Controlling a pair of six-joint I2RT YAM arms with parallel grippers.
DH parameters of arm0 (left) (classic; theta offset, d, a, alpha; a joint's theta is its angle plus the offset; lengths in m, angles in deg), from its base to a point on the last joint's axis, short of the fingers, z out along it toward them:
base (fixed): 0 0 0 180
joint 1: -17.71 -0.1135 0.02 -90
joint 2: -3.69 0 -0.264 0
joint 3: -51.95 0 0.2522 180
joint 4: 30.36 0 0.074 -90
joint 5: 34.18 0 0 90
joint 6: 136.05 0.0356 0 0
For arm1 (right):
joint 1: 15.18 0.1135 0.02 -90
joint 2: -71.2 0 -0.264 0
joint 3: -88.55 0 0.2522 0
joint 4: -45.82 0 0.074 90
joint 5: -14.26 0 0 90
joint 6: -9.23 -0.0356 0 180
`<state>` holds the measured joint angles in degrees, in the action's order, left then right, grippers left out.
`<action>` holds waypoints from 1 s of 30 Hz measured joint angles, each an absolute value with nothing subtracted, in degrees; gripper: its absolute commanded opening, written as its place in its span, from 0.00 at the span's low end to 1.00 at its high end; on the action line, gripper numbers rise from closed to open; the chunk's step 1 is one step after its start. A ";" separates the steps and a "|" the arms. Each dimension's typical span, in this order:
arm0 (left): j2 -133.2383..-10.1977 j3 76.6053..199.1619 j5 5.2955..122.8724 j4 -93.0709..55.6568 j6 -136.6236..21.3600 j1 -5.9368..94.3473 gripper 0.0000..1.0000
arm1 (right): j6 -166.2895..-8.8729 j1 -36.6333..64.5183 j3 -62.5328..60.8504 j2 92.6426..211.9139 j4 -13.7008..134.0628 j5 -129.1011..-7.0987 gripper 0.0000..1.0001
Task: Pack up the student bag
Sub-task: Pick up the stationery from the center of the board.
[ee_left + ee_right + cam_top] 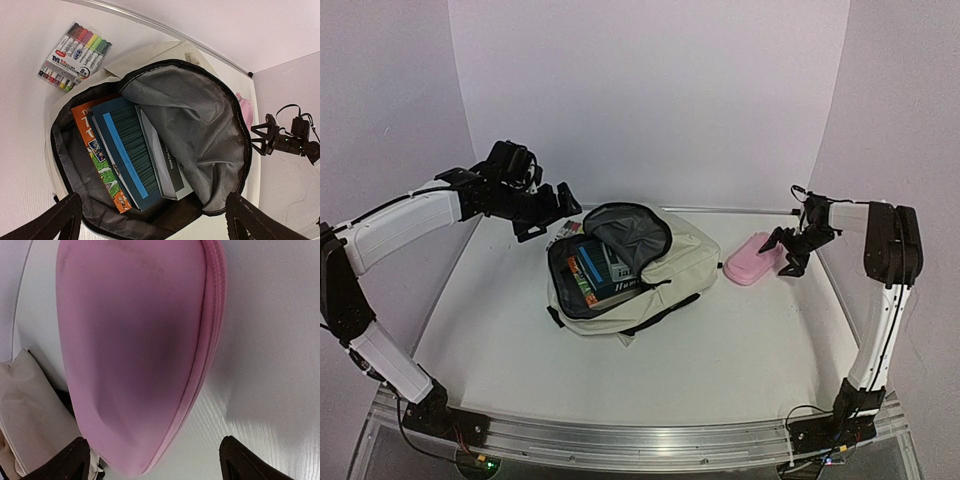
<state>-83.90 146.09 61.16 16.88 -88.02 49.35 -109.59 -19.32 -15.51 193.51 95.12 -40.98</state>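
White table (720, 340), lilac walls (650, 90); student bag (695, 255) open mid-table, pink case (752, 262) beside.

Bright light; student bag (190, 130) interior shadowed; pink case (135, 355) blurred.

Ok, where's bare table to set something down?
The wide near strip of table between the student bag and the arm bases is bare, as is the left side. Crowded: the marker pack behind the bag, and the pencil case close on its right, at the right gripper.
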 measured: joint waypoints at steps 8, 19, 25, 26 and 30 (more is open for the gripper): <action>-86.02 149.12 59.79 19.64 -87.89 49.06 1.00 | -112.97 -19.61 -15.86 198.17 86.11 -35.51 0.63; -88.80 152.76 59.92 22.08 -87.05 47.69 1.00 | -120.44 -19.72 -15.43 200.55 73.85 -31.26 0.17; -91.11 157.04 61.88 24.12 -84.69 47.07 1.00 | -121.16 -19.72 -17.40 200.47 73.35 -31.34 0.05; -91.30 157.58 62.38 24.32 -84.33 46.90 1.00 | -121.13 -19.72 -17.57 200.27 73.28 -31.37 0.03; -91.44 159.52 64.67 25.28 -83.41 45.98 1.00 | -119.96 -19.67 -17.70 197.30 74.01 -32.24 0.00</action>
<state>-91.44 159.52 64.67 25.28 -83.41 45.98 -119.96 -19.67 -17.70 197.30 74.01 -32.24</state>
